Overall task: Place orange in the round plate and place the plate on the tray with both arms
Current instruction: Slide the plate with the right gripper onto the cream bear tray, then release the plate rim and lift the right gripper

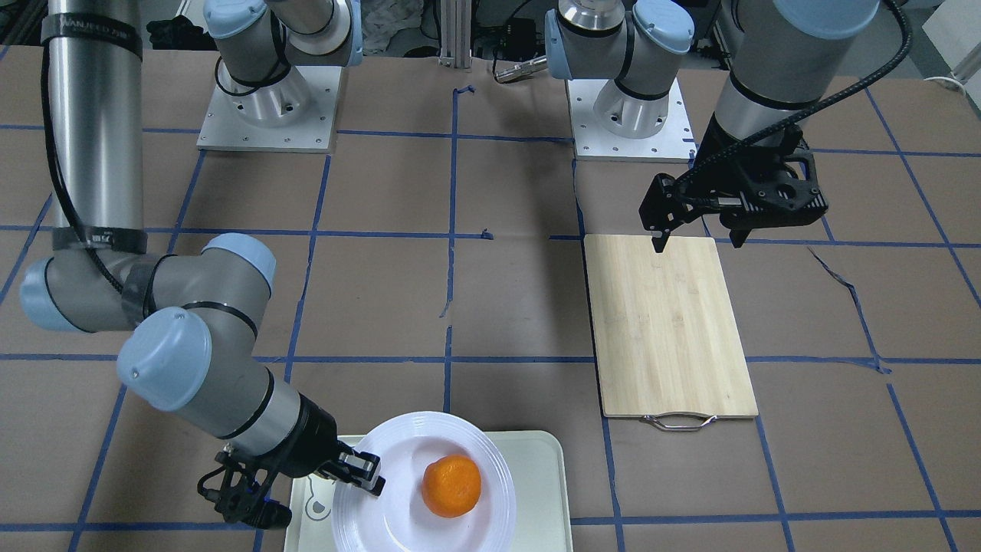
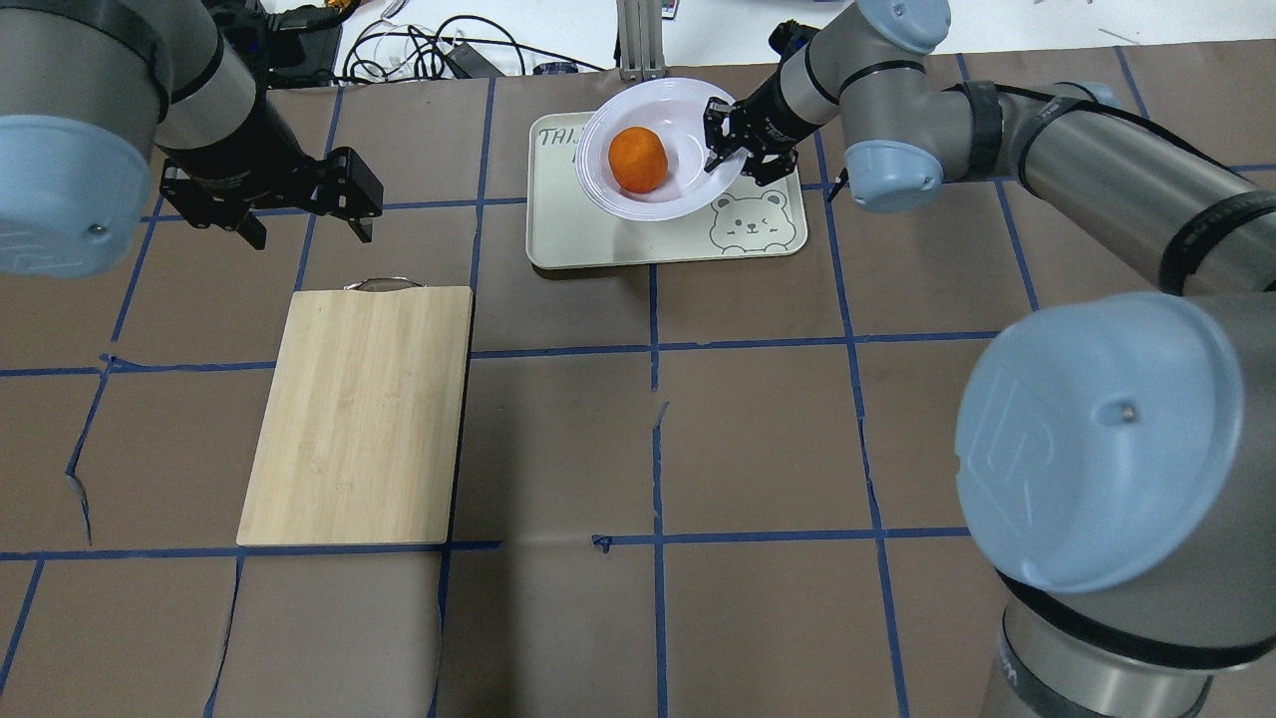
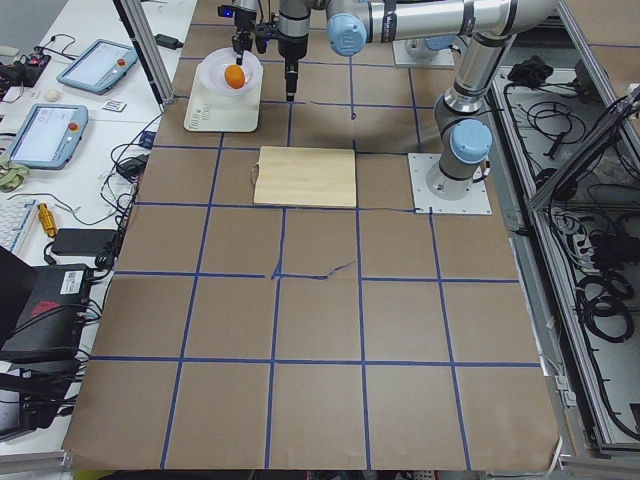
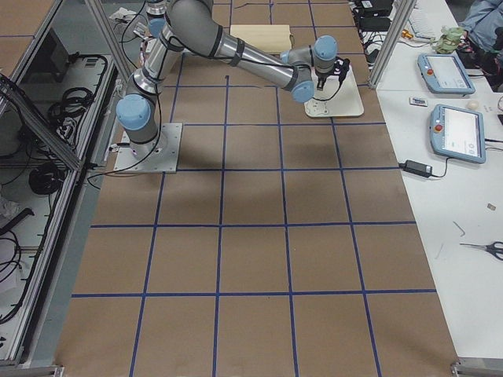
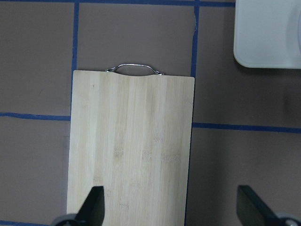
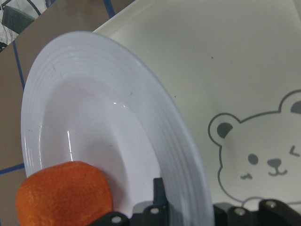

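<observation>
The orange [image 1: 451,486] [image 2: 637,160] [image 6: 63,193] lies in the sunken centre of the white round plate [image 1: 490,452] [image 2: 648,209] [image 6: 94,52]. My right gripper [image 1: 368,475] [image 2: 728,135] is shut on the plate's rim and holds it over the cream tray [image 1: 536,491] [image 2: 598,244] [image 6: 225,61], beside the bear face. The plate looks tilted, and I cannot tell whether it touches the tray. My left gripper [image 1: 697,241] [image 2: 309,237] [image 5: 171,207] hangs open and empty over the cutting board.
A wooden cutting board [image 1: 670,322] [image 2: 364,409] [image 5: 131,141] with a metal handle lies on the robot's left side of the brown table. The tray sits at the table's far edge. Cables and tablets lie beyond that edge.
</observation>
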Tool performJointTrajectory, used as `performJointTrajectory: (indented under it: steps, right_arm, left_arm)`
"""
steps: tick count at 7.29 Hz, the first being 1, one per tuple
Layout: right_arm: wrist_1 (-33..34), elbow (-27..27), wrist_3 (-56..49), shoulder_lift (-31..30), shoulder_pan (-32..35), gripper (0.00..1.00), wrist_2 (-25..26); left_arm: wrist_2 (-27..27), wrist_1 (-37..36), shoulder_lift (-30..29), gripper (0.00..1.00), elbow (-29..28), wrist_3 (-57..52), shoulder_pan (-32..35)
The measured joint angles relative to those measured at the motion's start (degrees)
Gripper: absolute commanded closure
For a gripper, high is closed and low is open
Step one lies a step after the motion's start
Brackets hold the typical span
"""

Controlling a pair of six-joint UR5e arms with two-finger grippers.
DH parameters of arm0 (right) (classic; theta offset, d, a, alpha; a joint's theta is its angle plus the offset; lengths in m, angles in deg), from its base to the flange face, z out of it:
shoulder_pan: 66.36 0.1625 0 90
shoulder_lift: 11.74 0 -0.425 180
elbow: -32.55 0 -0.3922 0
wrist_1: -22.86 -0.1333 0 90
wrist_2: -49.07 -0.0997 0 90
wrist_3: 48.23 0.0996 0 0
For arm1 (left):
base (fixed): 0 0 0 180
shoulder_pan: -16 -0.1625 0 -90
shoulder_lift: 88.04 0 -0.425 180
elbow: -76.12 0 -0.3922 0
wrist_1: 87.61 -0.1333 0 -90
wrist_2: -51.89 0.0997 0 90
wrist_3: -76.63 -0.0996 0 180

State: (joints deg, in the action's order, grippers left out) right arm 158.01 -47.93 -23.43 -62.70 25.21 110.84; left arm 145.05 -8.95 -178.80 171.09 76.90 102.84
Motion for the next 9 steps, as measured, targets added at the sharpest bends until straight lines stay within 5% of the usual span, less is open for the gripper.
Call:
performJointTrajectory:
  steps: [3, 4, 5, 6, 9]
  right_arm:
    - [-0.1, 0.3, 0.0, 3.0, -0.8, 0.95, -0.2]
    - [0.0, -0.6, 0.3, 3.3, -0.8, 0.5, -0.3]
    - [0.0, -1.0, 0.9, 3.5, -0.9, 0.33, -0.5]
    - [0.0, -0.8, 2.0, 3.5, -0.9, 0.0, -0.4]
    - [-2.3, 1.6, 1.2, 1.6, -0.9, 0.0, 2.3]
  left_arm:
    - [0.0, 0.0, 0.1, 0.0, 0.1, 0.0, 0.0]
    - [0.0, 0.0, 0.1, 0.0, 0.1, 0.0, 0.0]
    - [0.1, 0.0, 0.0, 0.0, 0.1, 0.0, 0.0]
    - [0.1, 0.0, 0.0, 0.0, 0.1, 0.0, 0.0]
    - [0.1, 0.0, 0.1, 0.0, 0.1, 0.0, 0.0]
